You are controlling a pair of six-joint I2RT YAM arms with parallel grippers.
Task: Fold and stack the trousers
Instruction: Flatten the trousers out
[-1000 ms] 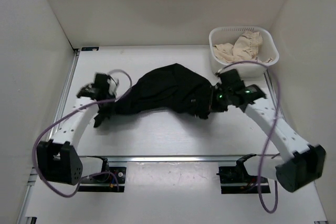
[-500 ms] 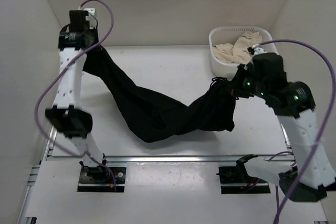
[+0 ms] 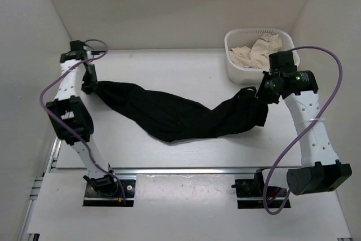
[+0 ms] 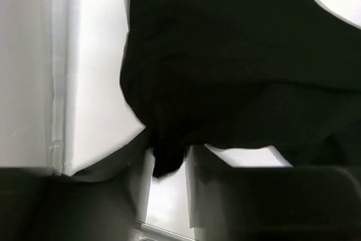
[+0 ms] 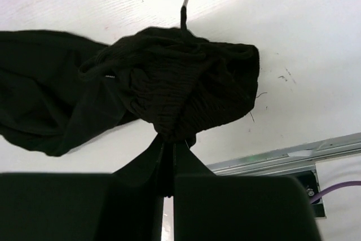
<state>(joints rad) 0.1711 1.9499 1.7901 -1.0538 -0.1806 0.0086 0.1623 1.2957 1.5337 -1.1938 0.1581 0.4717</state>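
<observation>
The black trousers [image 3: 180,119] lie stretched in a long sagging band across the white table, from far left to right. My left gripper [image 3: 90,86] is at their left end; in the left wrist view its fingers [image 4: 168,162] stand a little apart, with a tip of the trousers [image 4: 237,71] hanging between them. My right gripper [image 3: 264,95] holds the right end. In the right wrist view it [image 5: 169,139] is shut on the bunched ribbed waistband of the trousers [image 5: 180,83], whose drawstring [image 5: 184,9] points away.
A white basket [image 3: 259,31] with beige cloth [image 3: 256,52] stands at the back right, just behind my right arm. White walls close in the left, back and right. A metal rail [image 3: 180,169] runs along the table's near edge.
Both arms have come down from their raised pose and the trousers now rest low across the table. The left jaws have parted slightly; the right stay shut.
</observation>
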